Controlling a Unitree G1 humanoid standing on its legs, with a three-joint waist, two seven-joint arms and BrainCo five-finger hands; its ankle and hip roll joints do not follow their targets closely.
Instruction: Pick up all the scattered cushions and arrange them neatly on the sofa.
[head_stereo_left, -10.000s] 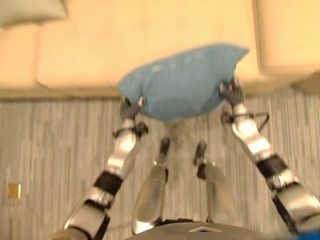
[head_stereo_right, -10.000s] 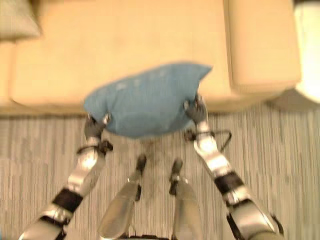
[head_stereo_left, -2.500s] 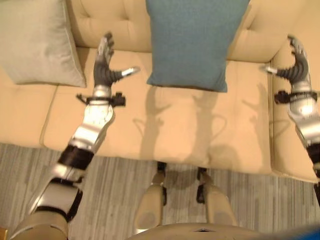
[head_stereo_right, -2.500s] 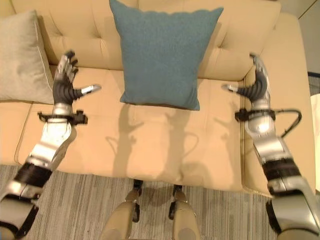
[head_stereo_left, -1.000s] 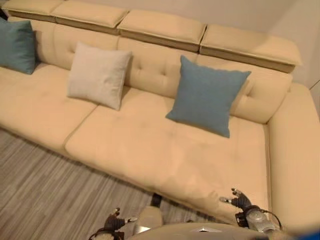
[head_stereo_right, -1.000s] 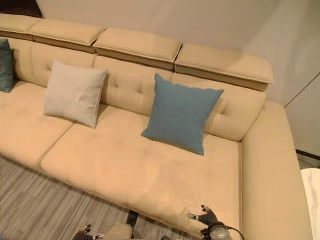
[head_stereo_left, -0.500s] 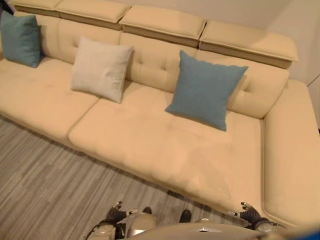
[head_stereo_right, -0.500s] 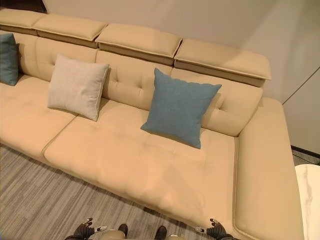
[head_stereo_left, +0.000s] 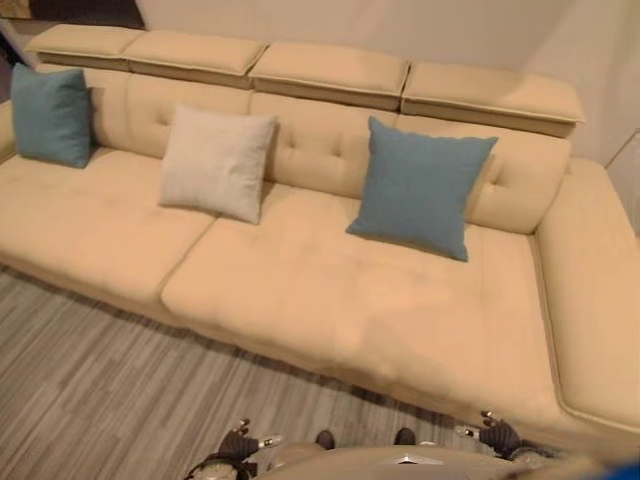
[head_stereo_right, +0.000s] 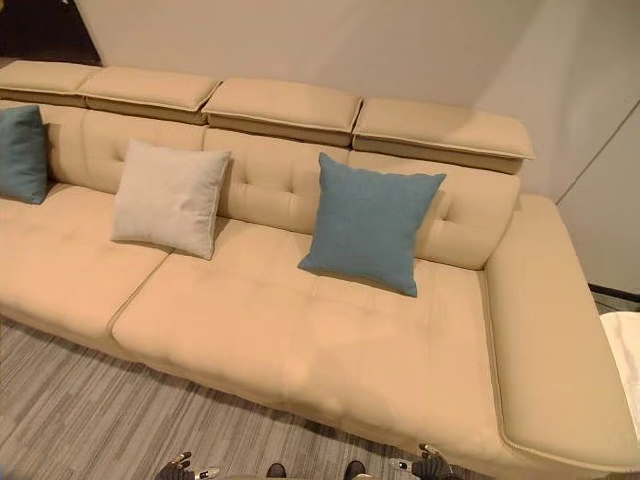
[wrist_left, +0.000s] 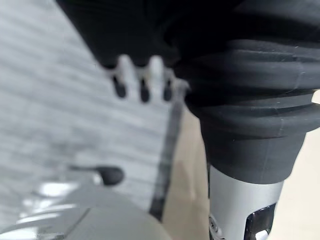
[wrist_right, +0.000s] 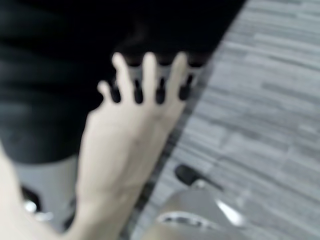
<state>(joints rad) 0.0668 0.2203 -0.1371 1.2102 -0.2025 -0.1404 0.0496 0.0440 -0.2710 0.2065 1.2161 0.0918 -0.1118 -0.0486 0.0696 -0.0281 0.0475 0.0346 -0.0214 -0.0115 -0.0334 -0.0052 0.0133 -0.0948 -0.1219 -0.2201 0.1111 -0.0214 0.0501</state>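
Three cushions sit on the beige sofa (head_stereo_left: 330, 300), all propped upright against the backrest, which keeps them standing and gives the tidy, spaced row the task asks for. Teal cushion (head_stereo_left: 420, 186) leans on the tufted back toward the right, its lower edge on the seat. Cream cushion (head_stereo_left: 216, 163) stands near the middle-left, just beside the seam between the two seat pads. Small teal cushion (head_stereo_left: 50, 115) is at the far left end, against the back and close to the sofa arm. Cushions are well apart from one another, roughly evenly spread.

Striped grey floor (head_stereo_left: 90, 380) in front of the sofa shows no cushion lying on it in the head views, so judging from this the arranging looks done or nearly so; parts of the floor outside the views can't be checked.

Left hand (head_stereo_left: 240, 441) is low at the near edge, over the floor and well apart from the sofa, holding nothing; in the left wrist view its fingers (wrist_left: 142, 80) hang straight and slightly apart, relaxed. Right hand (head_stereo_left: 497, 433) is low near the sofa's front edge on the right, also empty; in the right wrist view its fingers (wrist_right: 150, 75) are spread and straight. Both hands look parked at the sides, likely because nothing is left to carry.
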